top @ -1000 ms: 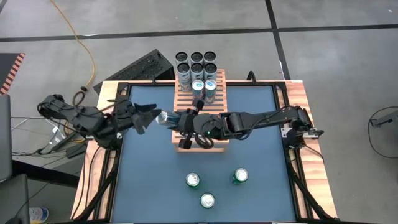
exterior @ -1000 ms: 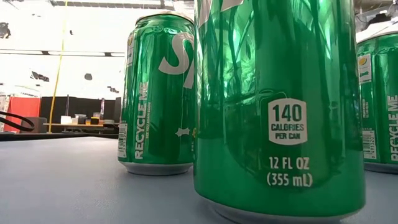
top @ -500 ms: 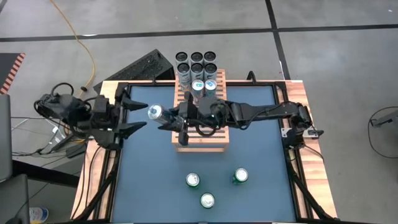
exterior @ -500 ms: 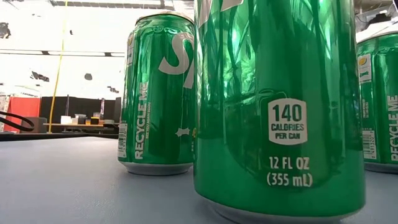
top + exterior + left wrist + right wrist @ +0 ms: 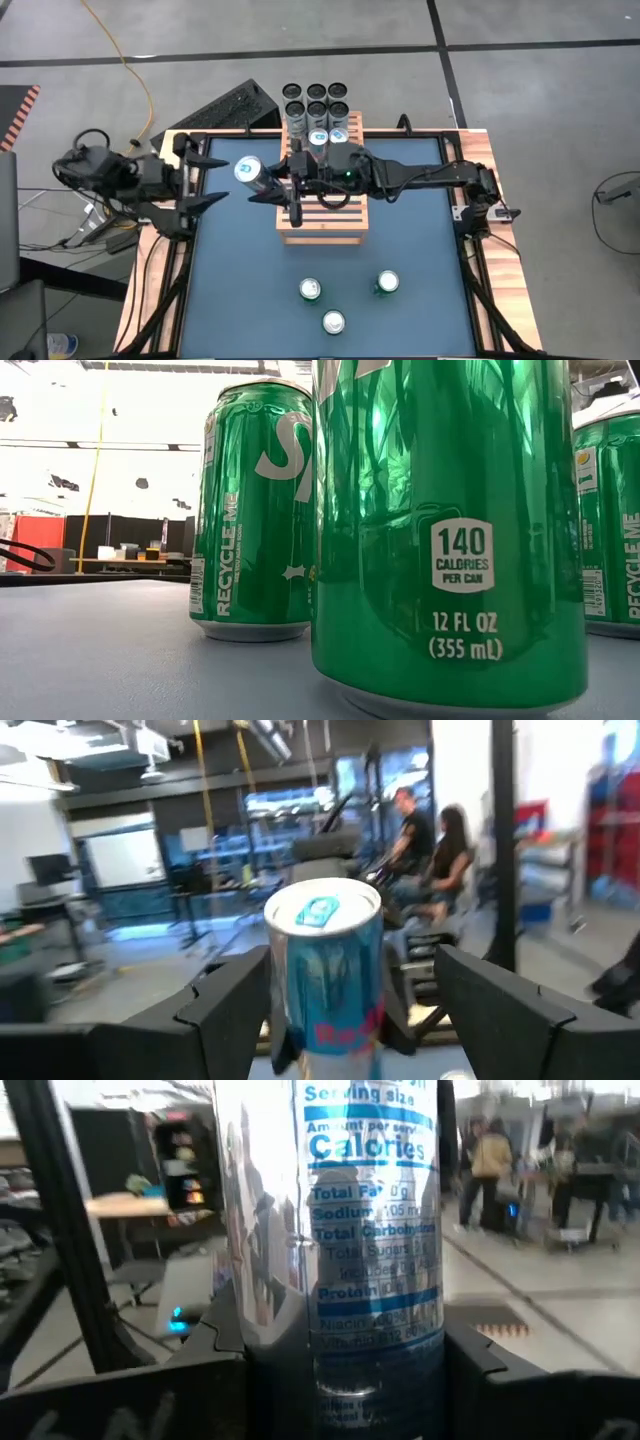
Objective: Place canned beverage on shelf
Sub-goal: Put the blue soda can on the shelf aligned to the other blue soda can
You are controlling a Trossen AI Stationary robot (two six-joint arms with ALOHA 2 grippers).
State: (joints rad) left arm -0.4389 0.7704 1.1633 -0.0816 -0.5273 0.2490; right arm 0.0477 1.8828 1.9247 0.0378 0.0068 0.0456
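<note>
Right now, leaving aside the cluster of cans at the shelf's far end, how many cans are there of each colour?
Green cans standing on the blue table: 3
Silver-and-blue can held in the right gripper: 1
Total: 4

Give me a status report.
Right gripper holds blue-silver can, left of shelf. Left gripper open, empty, beside it. Nothing blocking.
</note>
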